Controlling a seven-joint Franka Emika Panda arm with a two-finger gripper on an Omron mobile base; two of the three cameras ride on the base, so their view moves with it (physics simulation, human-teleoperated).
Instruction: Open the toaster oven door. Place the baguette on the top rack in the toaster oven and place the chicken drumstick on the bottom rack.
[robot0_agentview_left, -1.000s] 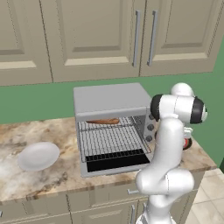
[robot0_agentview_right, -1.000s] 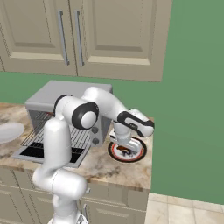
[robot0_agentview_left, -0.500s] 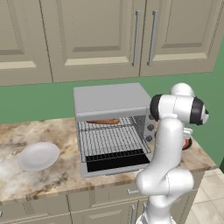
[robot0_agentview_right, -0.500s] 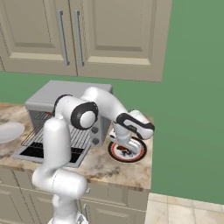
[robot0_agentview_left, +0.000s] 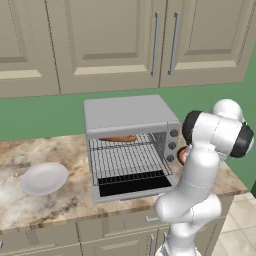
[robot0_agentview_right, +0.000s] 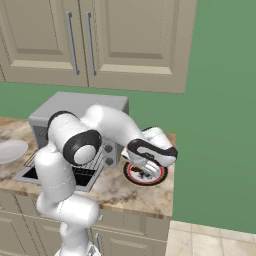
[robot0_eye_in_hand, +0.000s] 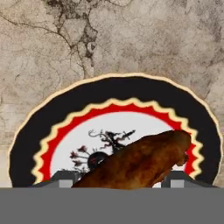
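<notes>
The chicken drumstick, dark reddish-brown, lies on a plate with a black rim and a red ring. My gripper is down over it, fingers still open, one on each side. From the right base view the gripper hangs low over that plate, right of the toaster oven. The toaster oven door is folded down flat. The baguette rests on the top rack; the bottom rack sticks out below it.
A white plate sits on the marble counter left of the oven. Wall cabinets hang above. The counter ends just right of the red-ringed plate, with a green wall behind.
The hand has sunk a little toward the red-ringed plate and its fingers are still open around the drumstick. The oven, baguette and white plate are unchanged.
</notes>
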